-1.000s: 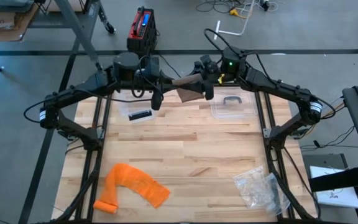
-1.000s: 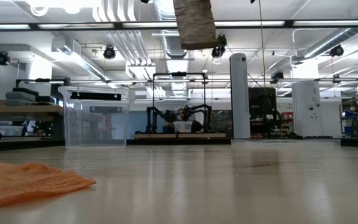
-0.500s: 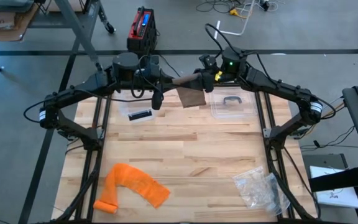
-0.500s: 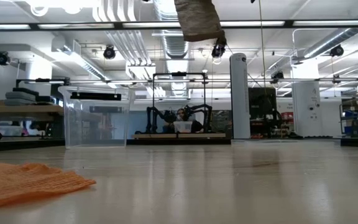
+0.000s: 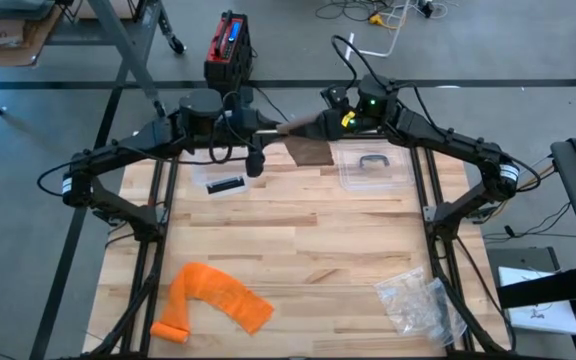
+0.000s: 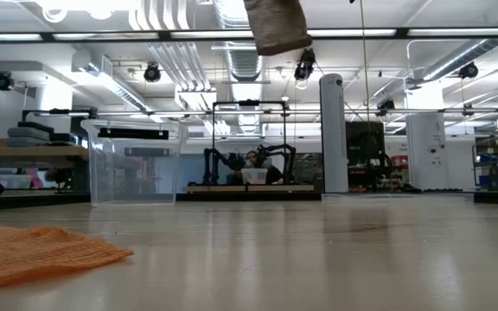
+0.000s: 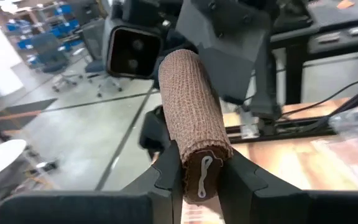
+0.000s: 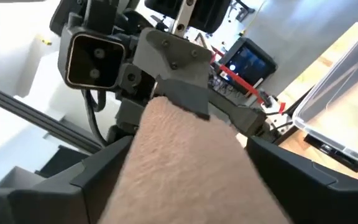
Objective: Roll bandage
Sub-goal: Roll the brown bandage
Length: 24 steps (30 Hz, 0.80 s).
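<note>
A brown bandage roll [image 5: 293, 128] is held in the air over the table's far middle, level between my two arms. Its loose tail [image 5: 310, 152] hangs below it and shows at the top of the low view as the tail [image 6: 275, 26]. My left gripper [image 5: 271, 128] is shut on the roll's left end [image 7: 202, 177]. My right gripper [image 5: 325, 124] faces it from the right, open. Its two fingers [image 8: 104, 168] stand wide on either side of the roll's other end [image 8: 185, 162]; whether they touch it I cannot tell. My left gripper pinches the roll's left end [image 7: 199, 163] between its two fingers, one on each side of the round wall. The fingers come level from the table's left and lie along the roll. The roll sticks out level past the fingertips, clear of the table, its tail hanging slack.
An orange mesh cloth [image 5: 213, 300] lies near the front left. A clear plastic lid or box [image 5: 373, 168] sits at the far right, a crumpled clear bag [image 5: 418, 300] at the front right, and a small black piece [image 5: 225, 184] at the far left.
My right gripper has rolled about its own line while staying in place; the finger that hung below it has swung up. The bandage's hanging tail has been drawn up a little and ends higher in the low view.
</note>
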Each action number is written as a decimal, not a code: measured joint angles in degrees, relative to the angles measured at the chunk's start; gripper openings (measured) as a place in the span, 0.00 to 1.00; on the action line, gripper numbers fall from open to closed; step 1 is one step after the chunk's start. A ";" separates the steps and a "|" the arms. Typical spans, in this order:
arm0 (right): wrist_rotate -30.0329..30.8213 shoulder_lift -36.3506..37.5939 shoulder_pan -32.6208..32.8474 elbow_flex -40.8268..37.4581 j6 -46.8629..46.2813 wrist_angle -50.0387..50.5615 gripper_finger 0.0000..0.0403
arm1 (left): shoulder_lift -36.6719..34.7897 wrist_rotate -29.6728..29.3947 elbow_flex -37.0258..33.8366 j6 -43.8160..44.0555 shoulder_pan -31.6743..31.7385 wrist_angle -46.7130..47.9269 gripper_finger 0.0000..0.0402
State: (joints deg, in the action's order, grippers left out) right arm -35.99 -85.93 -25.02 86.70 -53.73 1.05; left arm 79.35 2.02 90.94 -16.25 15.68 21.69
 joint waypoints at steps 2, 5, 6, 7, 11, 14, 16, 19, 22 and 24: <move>0.00 0.00 0.00 0.00 -0.44 -0.01 0.72 | 0.12 -1.06 0.00 -1.13 0.02 0.65 0.17; 0.14 0.00 0.00 0.00 -0.44 0.17 0.67 | 0.24 -1.12 0.00 -1.68 0.09 1.26 0.17; 0.14 0.00 -0.01 0.00 -0.43 0.18 0.65 | 0.24 -1.12 0.00 -1.71 0.07 1.32 0.17; 0.14 0.00 -0.07 0.00 -0.30 0.18 0.63 | 0.24 -1.12 0.00 -1.73 0.06 1.32 0.17; 0.13 0.00 -0.17 0.00 2.22 0.28 0.57 | 0.14 -1.09 0.00 -1.50 0.04 0.94 0.17; 0.14 0.00 -0.26 0.00 4.28 0.10 0.56 | -0.39 -0.12 0.00 -0.67 0.06 1.05 0.18; -0.04 0.04 -0.50 0.00 5.40 -0.07 0.57 | -0.83 1.47 0.00 0.51 0.07 1.27 0.18; -0.11 0.09 -0.61 0.00 5.90 -0.12 0.62 | -1.16 2.45 0.00 0.94 0.07 1.76 0.18; -0.45 0.11 -0.65 0.09 5.92 -0.04 0.69 | -1.18 2.75 0.00 1.42 0.07 1.80 0.17; -0.48 0.11 -0.66 0.30 5.79 -0.11 0.73 | -0.92 3.04 0.00 1.42 0.04 1.82 0.17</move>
State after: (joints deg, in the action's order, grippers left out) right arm -36.47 -85.82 -25.67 86.99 -47.95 0.94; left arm 78.43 5.06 90.94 -14.83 15.73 23.51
